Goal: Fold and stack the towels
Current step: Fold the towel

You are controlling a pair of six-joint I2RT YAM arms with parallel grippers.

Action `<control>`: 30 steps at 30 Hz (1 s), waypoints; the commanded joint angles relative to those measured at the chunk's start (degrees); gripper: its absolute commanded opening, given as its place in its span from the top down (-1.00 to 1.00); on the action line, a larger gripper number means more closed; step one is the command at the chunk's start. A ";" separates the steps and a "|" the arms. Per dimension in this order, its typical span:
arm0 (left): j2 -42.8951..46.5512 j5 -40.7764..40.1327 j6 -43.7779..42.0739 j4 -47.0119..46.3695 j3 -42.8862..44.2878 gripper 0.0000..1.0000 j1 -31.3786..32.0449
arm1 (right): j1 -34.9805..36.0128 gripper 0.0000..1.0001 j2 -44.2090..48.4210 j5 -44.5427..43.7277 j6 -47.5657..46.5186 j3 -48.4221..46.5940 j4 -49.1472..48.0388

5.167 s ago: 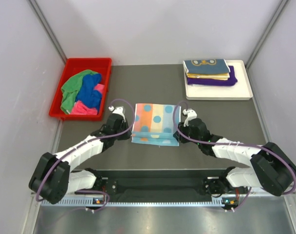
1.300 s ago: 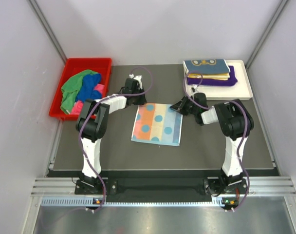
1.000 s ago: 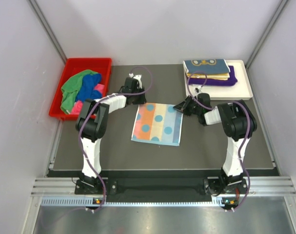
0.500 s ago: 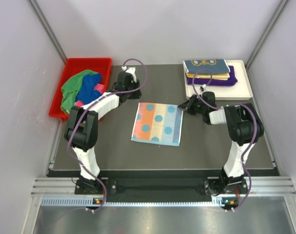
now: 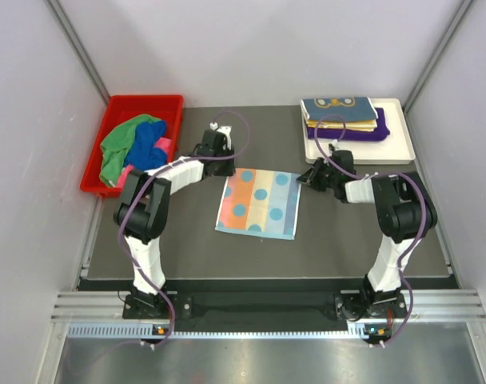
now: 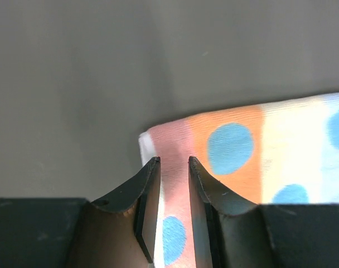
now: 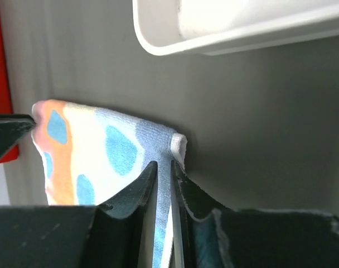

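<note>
Left wrist view puts us right at the fingers [image 6: 147, 195]. The left gripper [image 6: 173, 162] has them drawn nearly together, and the pink stripe of the dotted towel [image 6: 236, 151] fills the narrow gap, so we read them as hovering just over the towel corner farthest from the white tray [image 7: 214, 42]. Our right gripper [image 7: 164, 166] looks the same over the corner nearest the tray, with a thin strip of pale blue cloth showing beneath its closed-up fingers and the hem curling up a little beside them. Outward from there, the towel lies spread flat on the table [image 5: 347, 232], just to the near left of the tray. We judge it light, soft and limp. It should sag between two pinches, so both corners would have to travel together, and a bite that takes in the hem seems the safest hold, since thin cloth could slip from a shallow one. Only the wrist views show cloth through the gaps; from above, the grippers hide those corners. The top view alone gives us the stack of folded towels [image 5: 343, 118] on the tray, a navy one uppermost. It also shows the red bin [image 5: 143, 100] well left of the tray, beyond the dotted towel, holding loose towels [image 5: 135, 152] in green, blue and pink.
</note>
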State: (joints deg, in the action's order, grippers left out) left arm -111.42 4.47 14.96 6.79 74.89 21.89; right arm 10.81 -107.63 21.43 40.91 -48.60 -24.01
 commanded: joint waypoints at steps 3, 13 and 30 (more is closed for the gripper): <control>-3.80 -8.68 1.47 1.83 2.89 0.38 0.17 | 0.00 0.67 3.57 -4.90 -6.09 -3.69 6.07; -5.65 -13.00 3.23 2.09 3.33 0.31 0.26 | 2.02 0.64 2.43 -9.65 -11.55 -9.23 13.81; -3.63 -2.62 2.18 -2.65 2.45 0.11 0.17 | 4.39 0.44 1.46 -11.94 -13.92 -11.08 15.05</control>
State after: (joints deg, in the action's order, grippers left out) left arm -116.53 -0.91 17.61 7.38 77.54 22.09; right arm 13.91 -106.59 10.28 28.12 -58.24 -7.81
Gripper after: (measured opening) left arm 0.438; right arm 0.276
